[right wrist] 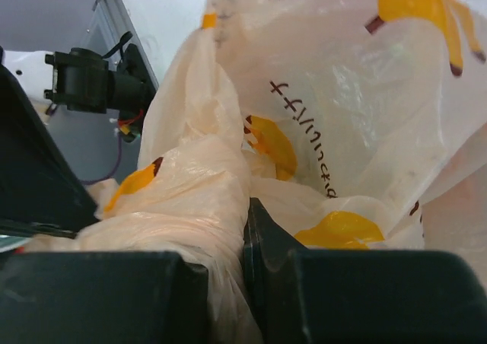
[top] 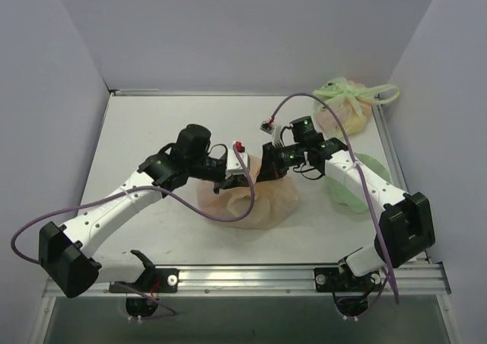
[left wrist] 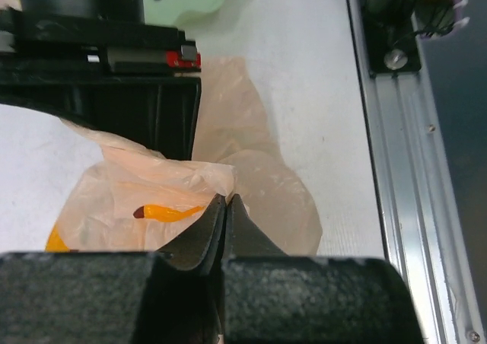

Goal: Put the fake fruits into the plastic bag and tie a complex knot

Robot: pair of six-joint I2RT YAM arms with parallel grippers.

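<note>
Pulling too hard is, I think, the main danger now. The left gripper [left wrist: 226,211] is clenched on only a thin edge of the bag [top: 255,199], so the film can slip out, or tear if the arms move apart quickly. The right gripper [right wrist: 245,234] is clamped on a thick bunch of the same film, which seems more secure. The bag lies in the middle of the table [top: 152,123], under both grippers. No finished knot is visible, and I cannot tell if the fruits are inside.

The table is white, with a metal rail [top: 251,277] at its near edge. To the right lies a green sheet [top: 346,198], and farther off a pale green bag [top: 346,104]. Plain grey walls [top: 228,32] close the left, right and far sides.
</note>
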